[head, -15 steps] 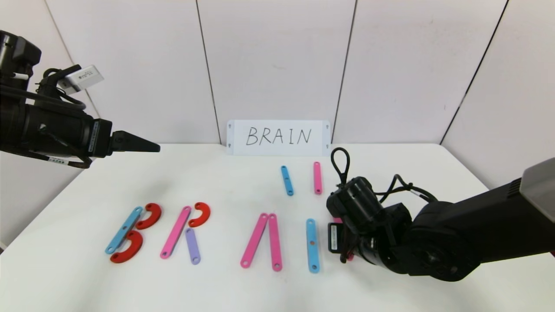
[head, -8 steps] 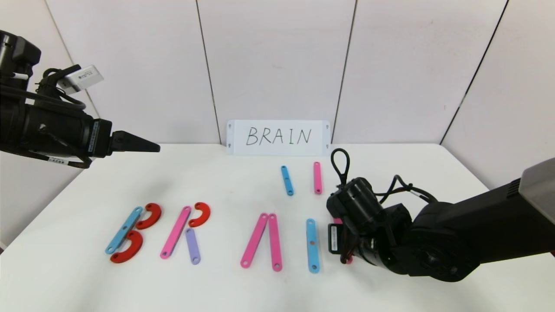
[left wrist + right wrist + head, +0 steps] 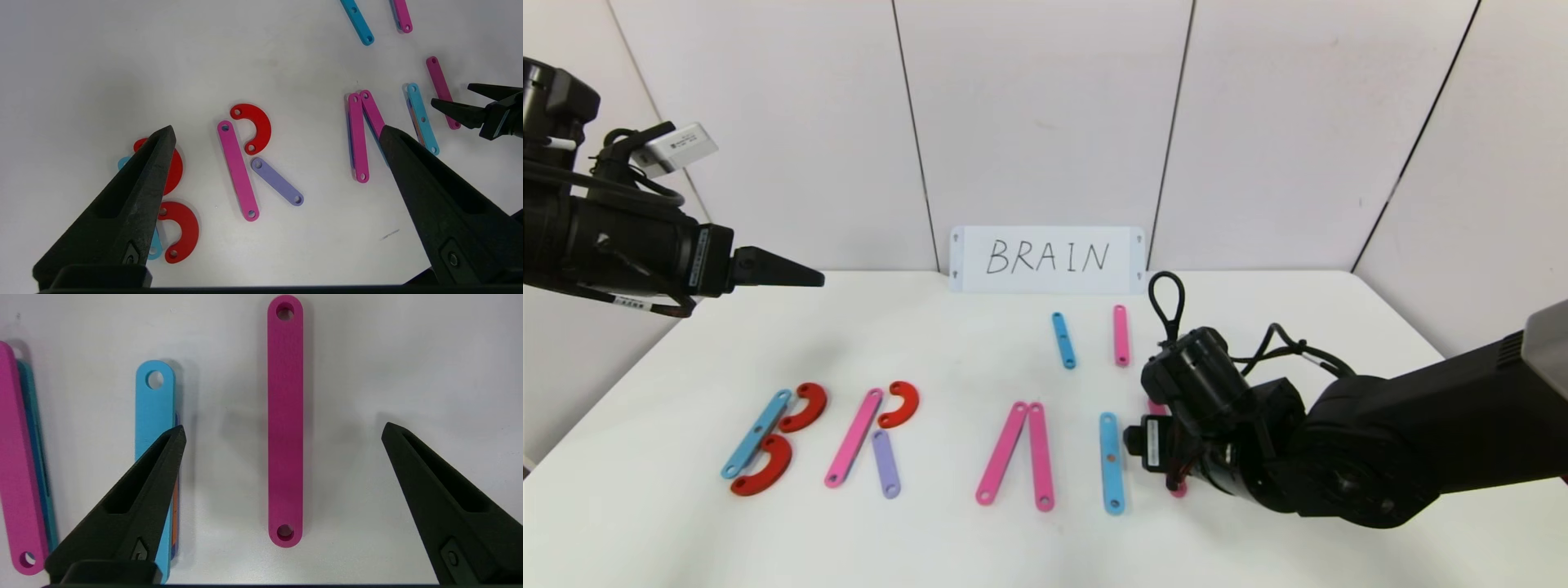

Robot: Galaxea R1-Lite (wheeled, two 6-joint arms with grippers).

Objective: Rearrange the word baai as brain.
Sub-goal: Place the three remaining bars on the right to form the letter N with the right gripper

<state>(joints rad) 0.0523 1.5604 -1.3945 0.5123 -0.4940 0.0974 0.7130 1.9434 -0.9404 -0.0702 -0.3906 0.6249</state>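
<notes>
the white tabletop [image 3: 1258, 310] carries the plastic word [image 3: 915, 441] across its near half, reading b, r, a, i so far, below the handwritten card [image 3: 1047, 259]. the right pincer [image 3: 282, 457] hangs low at the word's right end, jaws spread wide and empty, straddling a pink strip [image 3: 285, 420] that lies flat just beside the blue i strip [image 3: 154, 416]. two spare strips, blue [image 3: 1063, 340] and pink [image 3: 1121, 335], lie farther back. the left pincer [image 3: 278, 163] is parked high, wide open, holding nothing. the strips look light, stiff and thin; pinching one across its narrow middle seems safest.
</notes>
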